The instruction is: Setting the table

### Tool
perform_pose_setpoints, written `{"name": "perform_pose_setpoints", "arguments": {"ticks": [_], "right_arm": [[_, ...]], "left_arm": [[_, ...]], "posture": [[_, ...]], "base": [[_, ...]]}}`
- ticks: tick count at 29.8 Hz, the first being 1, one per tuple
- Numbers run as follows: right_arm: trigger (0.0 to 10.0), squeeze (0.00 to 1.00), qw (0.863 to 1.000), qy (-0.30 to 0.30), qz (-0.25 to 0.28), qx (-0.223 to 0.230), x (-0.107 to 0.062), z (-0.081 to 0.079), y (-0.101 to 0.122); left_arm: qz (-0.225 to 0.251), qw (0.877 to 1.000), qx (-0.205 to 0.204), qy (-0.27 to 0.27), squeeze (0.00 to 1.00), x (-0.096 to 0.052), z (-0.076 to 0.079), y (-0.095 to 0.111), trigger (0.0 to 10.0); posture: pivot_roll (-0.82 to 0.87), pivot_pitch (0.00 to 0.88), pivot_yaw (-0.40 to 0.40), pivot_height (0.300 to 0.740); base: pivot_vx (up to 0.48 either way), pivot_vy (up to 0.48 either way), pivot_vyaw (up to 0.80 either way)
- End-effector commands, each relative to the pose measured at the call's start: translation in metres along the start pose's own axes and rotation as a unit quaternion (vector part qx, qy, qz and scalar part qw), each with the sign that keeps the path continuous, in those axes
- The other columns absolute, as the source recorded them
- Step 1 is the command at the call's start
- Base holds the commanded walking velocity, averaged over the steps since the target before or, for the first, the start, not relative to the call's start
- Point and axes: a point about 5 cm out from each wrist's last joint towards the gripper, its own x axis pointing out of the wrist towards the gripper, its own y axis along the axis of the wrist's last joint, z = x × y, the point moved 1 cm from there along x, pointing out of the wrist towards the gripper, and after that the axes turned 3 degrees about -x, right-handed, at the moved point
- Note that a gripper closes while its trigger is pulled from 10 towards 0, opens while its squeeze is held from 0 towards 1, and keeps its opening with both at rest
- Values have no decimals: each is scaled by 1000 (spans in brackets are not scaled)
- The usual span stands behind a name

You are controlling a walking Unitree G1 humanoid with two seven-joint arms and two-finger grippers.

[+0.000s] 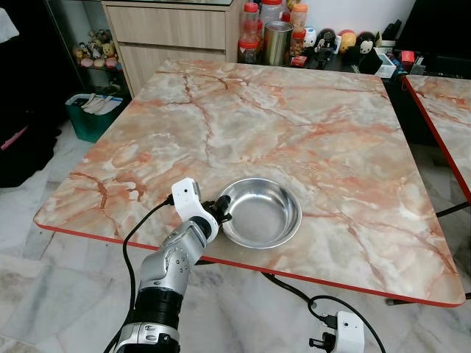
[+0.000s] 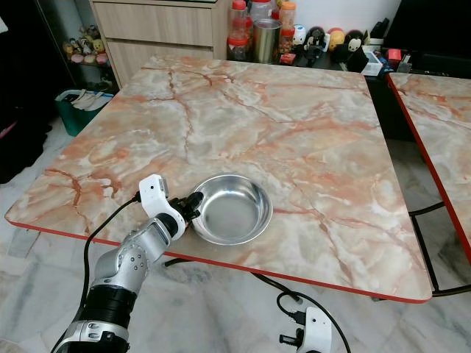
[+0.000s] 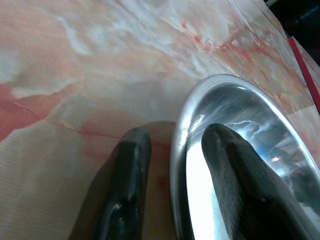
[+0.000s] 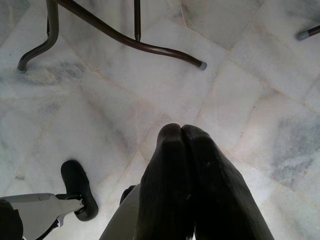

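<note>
At the bottom right of the head view, the right gripper (image 1: 324, 342) hangs idle below the surface edge; its wrist camera looks down at pale floor tiles and shows its fingers (image 4: 172, 200) pressed together, closed on nothing.

At lower left, the silver left arm reaches up to the near edge of the marble-patterned surface (image 1: 294, 125). The left gripper (image 1: 223, 212) sits at the left rim of a stainless steel bowl (image 1: 261, 213). In the left wrist view, one of the fingers (image 3: 127, 175) is outside the bowl on the surface and the other is inside, so they straddle the rim. A sliver of space shows beside the outer finger, so the pinch looks loose or not fully closed.

The bowl stands upright and empty, near the front edge, slightly right of centre in the frame.

It is probably light, rigid and not fragile, but the polished metal looks slippery. A thin rim gives little to hold, so a firm pinch across the rim wall seems the sensible grasp, kept level so that the bowl does not swing or slip.

Beyond the bowl, the surface stretches away. At the far edge, top centre, stand red-lidded jars (image 1: 250, 33), a metal tumbler (image 1: 277, 42) and small figurines (image 1: 346, 40). A green bin (image 1: 92, 114) sits on the floor at upper left.
</note>
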Motion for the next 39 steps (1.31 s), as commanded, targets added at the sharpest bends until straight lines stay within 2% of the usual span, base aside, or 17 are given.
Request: {"name": "perform_pose_setpoints", "arguments": {"ticks": [1,18,19,21,24,25,27,28,29,30,31,33,36,37,39], "right_arm": [[10000,0,1000,-2,-2,-1,0,1,0],[10000,0,1000,-1,-1,-2,0,0,1],[10000,0,1000,-1,-1,-2,0,0,1],[10000,0,1000,-1,-1,-3,0,1,1],[10000,0,1000,-2,0,-4,0,1,2],[10000,0,1000,-1,0,-4,0,1,2],[10000,0,1000,-1,0,-4,0,1,2],[10000,0,1000,-1,0,-5,0,1,2],[10000,0,1000,-1,0,-5,0,2,2],[10000,0,1000,-1,0,-5,0,2,2],[10000,0,1000,-1,1,-5,0,2,2],[10000,0,1000,-1,2,-5,0,2,3],[10000,0,1000,-1,4,-6,1,2,3],[10000,0,1000,-6,7,-9,1,3,5],[10000,0,1000,-8,9,-8,1,4,6]], "left_arm": [[7,1000,0,-2,1000,1,1,4,10000],[44,999,-6,7,1000,-2,-7,22,10000],[58,998,-10,10,0,-3,-9,27,10000],[96,995,-10,24,0,-7,-14,40,10000],[146,988,10,44,0,-12,-22,57,10000],[188,980,11,65,0,-18,-28,70,10000],[203,976,13,72,0,-20,-30,74,10000],[223,971,34,84,0,-23,-32,80,10000],[254,959,73,99,0,-28,-33,90,10000],[254,959,73,99,0,-28,-33,90,10000],[293,941,128,112,0,-34,-31,101,10000],[323,918,210,96,0,-39,-19,108,10000],[335,904,256,69,0,-39,-5,106,10000],[338,895,284,56,0,-37,4,101,10000],[336,895,290,52,0,-35,7,97,10000]], "posture": [[-12,73,-13,740],[-11,71,-13,740],[-9,70,-16,740],[-11,69,-15,740],[-10,71,-18,740],[-10,72,-19,740],[-9,73,-20,740],[-9,73,-20,740],[-7,72,-24,740],[-7,72,-24,740],[-7,72,-24,740],[-7,71,-26,740],[-6,71,-28,740],[-8,71,-28,740],[-8,71,-28,740]], "base": [[0,0,0],[0,0,0],[0,0,0],[0,0,0],[0,0,0],[0,0,0],[0,0,0],[0,0,0],[0,0,0],[0,0,0],[0,0,0],[0,0,0],[0,0,0],[0,0,0],[0,0,0]]}}
